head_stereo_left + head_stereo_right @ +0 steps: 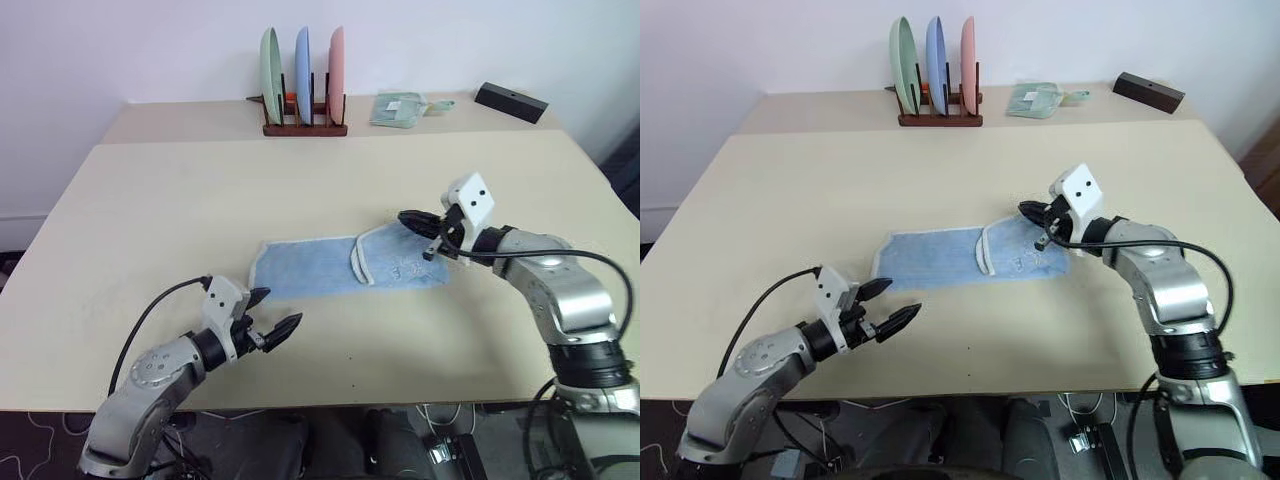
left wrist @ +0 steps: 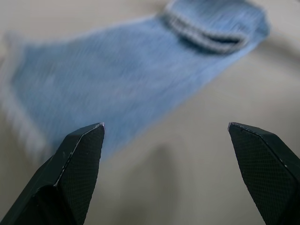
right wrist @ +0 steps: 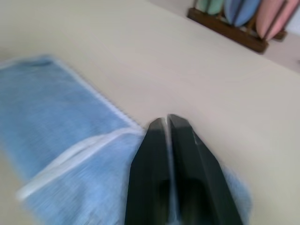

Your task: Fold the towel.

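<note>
While the towel (image 1: 345, 266) lies flat near the middle of the table (image 1: 180, 200), its right end is doubled back over itself, the whitish hem forming a curved edge approx. a third of the way in from that side. Light blue terry, long axis running left-right, left end single-layer w/ pale hem showing.

Right gripper (image 1: 413, 222) sits over the far right corner of the folded part, fingers pressed together, tips pointing toward the robot's left. In the right wrist view the two black fingers (image 3: 161, 154) meet w/ almost no gap; a thin strip of blue cloth visible between them, though blur there makes it hard to be sure whether they brush the fabric.

Left gripper (image 1: 275, 313) is near the table's front edge, just in front of the towel's left front corner, not touching it; fingers spread wide apart, nothing between them.

At the back: rack (image 1: 304, 127) holding three upright plates, green, blue, pink. Right of it a small pale green cloth (image 1: 398, 108), then a black box (image 1: 510, 101).
</note>
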Motion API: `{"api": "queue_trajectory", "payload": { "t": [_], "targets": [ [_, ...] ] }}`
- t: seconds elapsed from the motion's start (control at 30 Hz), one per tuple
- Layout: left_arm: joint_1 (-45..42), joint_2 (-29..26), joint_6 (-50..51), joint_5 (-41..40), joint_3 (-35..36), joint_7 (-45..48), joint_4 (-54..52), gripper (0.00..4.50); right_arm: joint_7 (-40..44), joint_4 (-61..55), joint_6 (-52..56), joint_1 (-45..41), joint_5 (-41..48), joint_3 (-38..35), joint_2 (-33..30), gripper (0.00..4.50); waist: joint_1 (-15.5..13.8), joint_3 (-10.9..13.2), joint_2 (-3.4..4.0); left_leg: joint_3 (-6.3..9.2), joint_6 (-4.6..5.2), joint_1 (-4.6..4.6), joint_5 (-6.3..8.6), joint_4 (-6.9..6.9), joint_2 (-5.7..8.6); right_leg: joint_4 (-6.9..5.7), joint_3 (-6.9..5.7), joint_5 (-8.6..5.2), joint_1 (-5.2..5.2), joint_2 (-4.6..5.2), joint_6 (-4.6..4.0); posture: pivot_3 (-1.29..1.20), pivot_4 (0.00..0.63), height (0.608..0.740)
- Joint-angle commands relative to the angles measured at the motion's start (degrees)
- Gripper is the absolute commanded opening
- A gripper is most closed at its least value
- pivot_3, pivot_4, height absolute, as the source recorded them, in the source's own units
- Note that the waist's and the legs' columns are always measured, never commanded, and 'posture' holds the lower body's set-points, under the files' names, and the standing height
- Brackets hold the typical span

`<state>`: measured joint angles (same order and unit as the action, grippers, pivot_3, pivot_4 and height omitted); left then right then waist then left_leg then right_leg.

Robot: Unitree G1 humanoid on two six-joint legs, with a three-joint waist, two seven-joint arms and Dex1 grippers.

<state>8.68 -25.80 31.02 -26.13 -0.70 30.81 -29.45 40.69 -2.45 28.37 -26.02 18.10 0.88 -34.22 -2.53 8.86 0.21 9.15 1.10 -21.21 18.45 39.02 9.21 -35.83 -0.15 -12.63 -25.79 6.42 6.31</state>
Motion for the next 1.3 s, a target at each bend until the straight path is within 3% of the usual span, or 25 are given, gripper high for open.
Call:
{"api": "queue_trajectory", "payload": {
  "t": [0.03, 0.1, 0.23, 0.4, 0.5, 0.7, 0.9, 1.13, 1.23, 1.3],
  "targets": [
    [1.08, 0.84, -0.72, -0.24, 1.81, -1.65, -2.13, 4.3, -1.51, 5.61, -5.08, -0.54, -3.7, 1.38, 2.22, 0.1, 0.2, 0.0, 0.0, -0.02, 0.0, 0.01, 0.0, 0.02, 0.0, 0.0, 0.0, 0.0, 0.01, 0.0, 0.0, 0.0, 0.15, 0.74],
    [3.02, 1.71, -0.52, -0.75, 2.99, -3.08, -3.0, 4.3, 1.28, 9.65, -9.26, 1.47, -5.16, 4.39, 3.82, 0.1, 0.34, 0.0, 0.01, -0.02, 0.0, 0.01, 0.0, 0.02, 0.0, -0.04, 0.01, 0.0, -0.02, 0.0, 0.0, 0.0, 0.15, 0.74],
    [5.25, 3.96, 0.41, -1.95, 5.09, -6.16, -3.96, 4.3, 0.24, 16.85, -18.91, 2.74, -16.32, 11.78, 2.36, 0.1, 0.36, -0.05, 0.05, -0.07, 0.0, 0.09, 0.0, -0.04, -0.01, -0.06, 0.02, 0.0, -0.01, -0.01, 0.0, 0.0, 0.15, 0.74],
    [5.84, 8.36, 2.98, -5.22, 8.3, -11.53, -5.12, 4.3, 1.87, 11.64, -16.67, 2.02, -10.26, 5.9, 3.72, 0.1, 0.23, -0.07, 0.0, -0.01, 0.03, 0.85, 0.06, -0.15, -0.05, 0.1, 0.02, -0.02, 0.76, -0.07, 0.01, 0.0, 0.15, 0.74],
    [6.93, 10.01, 9.34, -10.03, 10.09, -14.92, -5.86, 4.5, 4.97, 1.94, -11.8, 2.87, -3.49, 2.28, 2.9, 0.89, 0.27, -0.06, 0.02, -0.01, 0.01, 0.73, 0.12, -0.17, -0.06, 0.12, 0.04, -0.03, 0.6, -0.09, 0.02, 0.0, 0.15, 0.74],
    [4.89, 15.95, 18.58, -26.87, 16.52, -23.87, -5.0, 4.5, 6.92, -7.57, -7.89, 3.35, -0.03, 0.24, 0.8, 3.89, 0.05, -0.05, 0.02, 0.0, 0.0, 0.74, 0.19, -0.17, -0.11, 0.24, 0.06, -0.03, 0.65, -0.16, 0.03, 0.0, 0.15, 0.74],
    [-4.24, 20.87, 22.99, -39.9, 20.01, -36.01, 2.77, 4.5, 7.69, -10.77, -8.81, 4.53, -0.37, 1.25, 1.23, 3.89, -0.27, -0.06, 0.03, 0.01, 0.0, 0.78, 0.19, -0.11, -0.11, 0.24, 0.05, -0.03, 0.73, -0.17, 0.04, 0.0, 0.15, 0.74],
    [-10.93, 20.22, 24.64, -41.6, 17.58, -40.62, 8.38, 4.5, 7.27, -9.75, -10.93, 5.03, -2.28, 2.8, 1.78, 3.89, -0.75, -0.06, 0.03, 0.0, -0.01, 0.78, 0.18, -0.07, -0.1, 0.24, 0.05, -0.03, 0.74, -0.17, 0.04, 0.0, 0.15, 0.74],
    [-12.4, 20.28, 24.23, -41.91, 17.75, -41.68, 9.62, 3.65, 6.9, -9.37, -12.26, 5.63, -3.63, 3.57, 1.79, 3.93, -1.18, -0.06, 0.03, 0.0, -0.01, 0.81, 0.18, -0.04, -0.1, 0.24, 0.05, -0.02, 0.78, -0.18, 0.04, 0.0, 0.15, 0.74],
    [-12.23, 19.57, 24.13, -41.46, 17.53, -41.26, 9.72, 2.62, 6.77, -9.93, -12.31, 6.18, -3.72, 3.66, 1.94, 3.93, -1.2, -0.06, 0.03, 0.0, -0.01, 0.78, 0.19, -0.04, -0.1, 0.26, 0.05, -0.02, 0.77, -0.19, 0.04, 0.0, 0.15, 0.74]
  ]
}}
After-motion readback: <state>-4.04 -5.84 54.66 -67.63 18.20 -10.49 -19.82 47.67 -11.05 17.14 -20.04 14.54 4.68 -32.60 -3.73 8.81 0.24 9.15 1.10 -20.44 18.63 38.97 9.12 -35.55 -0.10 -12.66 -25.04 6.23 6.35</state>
